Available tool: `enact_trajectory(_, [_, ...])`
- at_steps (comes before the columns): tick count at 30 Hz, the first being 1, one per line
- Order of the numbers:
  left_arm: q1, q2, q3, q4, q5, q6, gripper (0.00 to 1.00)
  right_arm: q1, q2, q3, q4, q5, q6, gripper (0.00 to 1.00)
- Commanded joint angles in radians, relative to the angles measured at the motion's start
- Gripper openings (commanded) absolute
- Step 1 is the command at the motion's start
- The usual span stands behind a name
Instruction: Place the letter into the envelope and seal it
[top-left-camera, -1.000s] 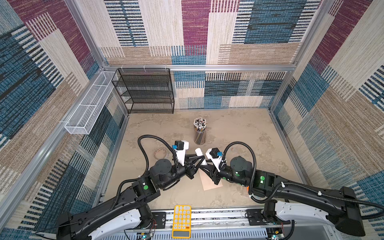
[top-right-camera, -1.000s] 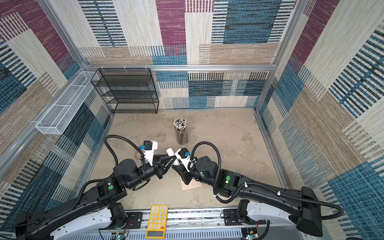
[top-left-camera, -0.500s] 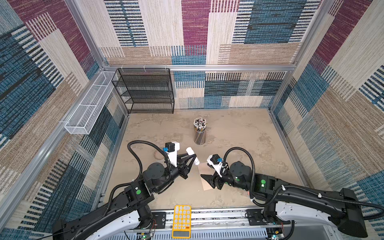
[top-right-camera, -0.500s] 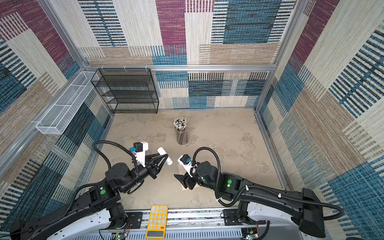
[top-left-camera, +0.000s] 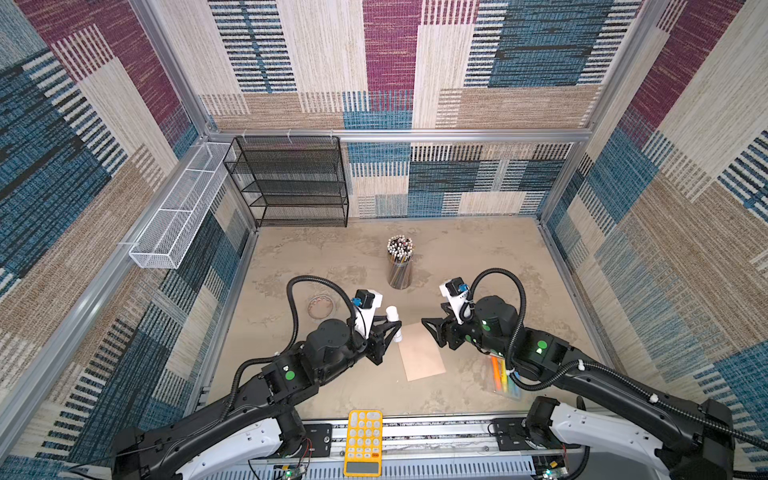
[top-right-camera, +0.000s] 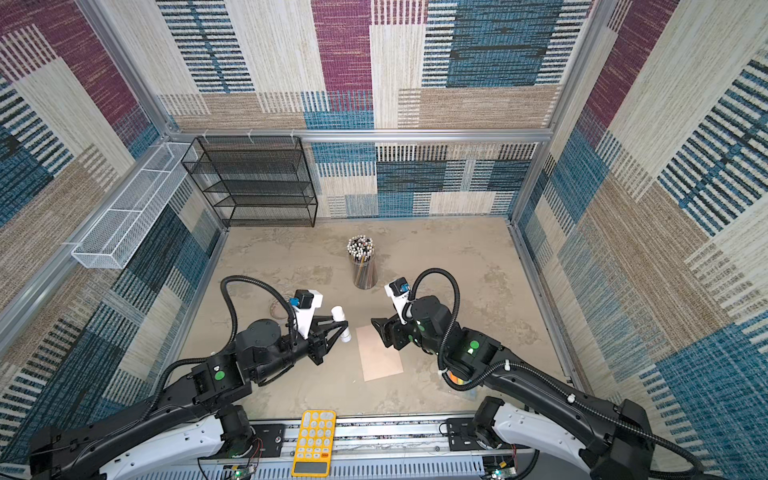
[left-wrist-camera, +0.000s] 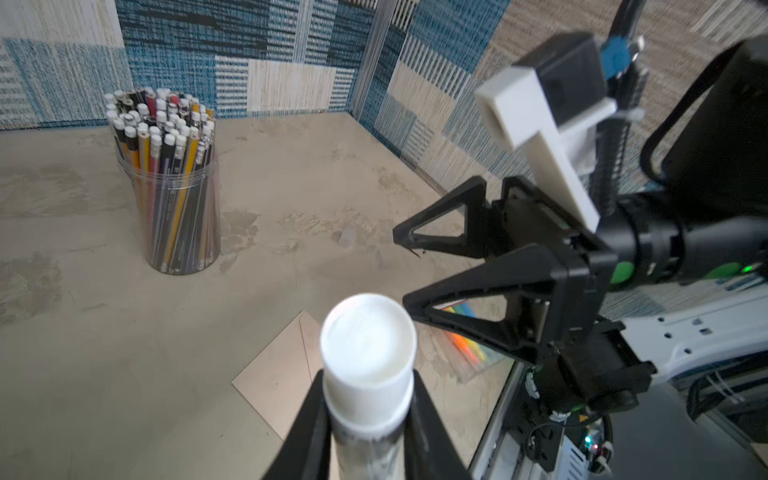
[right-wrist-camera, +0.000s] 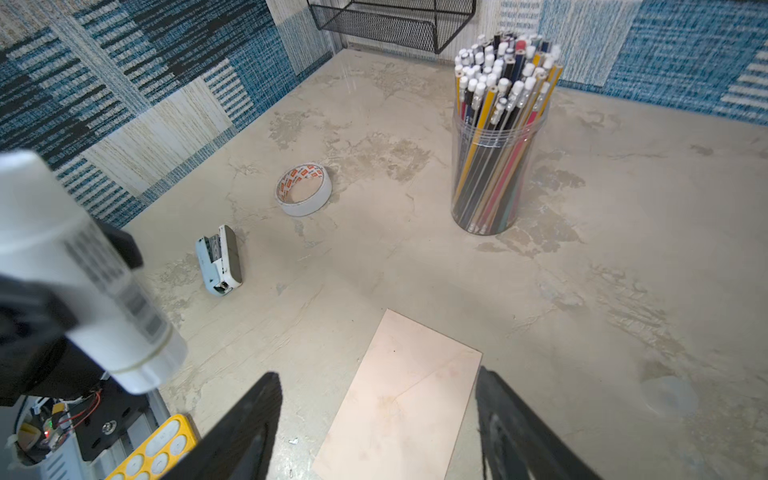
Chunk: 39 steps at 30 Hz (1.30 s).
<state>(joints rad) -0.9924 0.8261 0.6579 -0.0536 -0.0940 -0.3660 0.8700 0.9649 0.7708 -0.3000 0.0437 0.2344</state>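
Peach-tan paper: the envelope (top-left-camera: 420, 351) lies flat on the desk (top-left-camera: 332, 257), between my two claws. My left claw (top-left-camera: 392, 330) pinches a white glue stick (left-wrist-camera: 368, 353), held off the desk just beside the envelope's far corner. My right claw (right-wrist-camera: 376, 374) hangs spread and empty over the envelope's opposite edge. A pencil jar (top-left-camera: 400, 266) stands further back.

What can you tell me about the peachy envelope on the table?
The envelope is a pale peach paper rectangle lying flat and slightly slanted on the sandy table. Faint slanting seams cross its top face and no flap sticks out, so it looks shut. The open right hand hovers over one end, a finger on each side; it does not touch the envelope.
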Motion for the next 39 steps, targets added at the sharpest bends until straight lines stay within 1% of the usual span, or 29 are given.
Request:
enact_trajectory(1, [-0.010, 0.050, 0.022, -0.042, 0.018, 0.064, 0.00, -0.001, 0.034, 0.054, -0.058, -0.093, 0.061, 0.77])
enact_trajectory(6, [-0.017, 0.059, -0.004, -0.026, -0.014, 0.072, 0.00, -0.002, 0.026, 0.095, -0.084, -0.164, 0.095, 0.79])
enact_trajectory(10, [-0.017, 0.091, -0.013, -0.055, -0.055, 0.087, 0.00, -0.002, 0.021, 0.122, -0.130, -0.141, 0.105, 0.80])
enact_trajectory(12, [-0.018, 0.115, -0.018, -0.056, -0.055, 0.084, 0.00, -0.002, 0.026, 0.122, -0.136, -0.153, 0.107, 0.80])
enact_trajectory(17, [-0.038, 0.137, -0.021, -0.027, -0.057, 0.094, 0.00, -0.001, 0.073, 0.151, -0.154, -0.241, 0.119, 0.81])
enact_trajectory(21, [-0.048, 0.145, -0.005, -0.022, -0.060, 0.110, 0.00, 0.000, 0.118, 0.193, -0.180, -0.306, 0.121, 0.84])
enact_trajectory(26, [-0.069, 0.170, 0.016, -0.012, -0.070, 0.122, 0.00, 0.000, 0.156, 0.216, -0.183, -0.327, 0.142, 0.83])
enact_trajectory(32, [-0.095, 0.202, 0.040, 0.008, -0.078, 0.131, 0.00, 0.001, 0.207, 0.226, -0.173, -0.329, 0.161, 0.76])
enact_trajectory(35, [-0.105, 0.206, 0.051, 0.010, -0.085, 0.139, 0.00, 0.001, 0.224, 0.226, -0.172, -0.317, 0.169, 0.69])
enact_trajectory(36, [-0.108, 0.207, 0.054, 0.013, -0.086, 0.141, 0.00, 0.001, 0.226, 0.225, -0.168, -0.319, 0.170, 0.66])
enact_trajectory(39, [-0.115, 0.208, 0.059, 0.020, -0.091, 0.148, 0.00, 0.001, 0.234, 0.219, -0.158, -0.322, 0.180, 0.50])
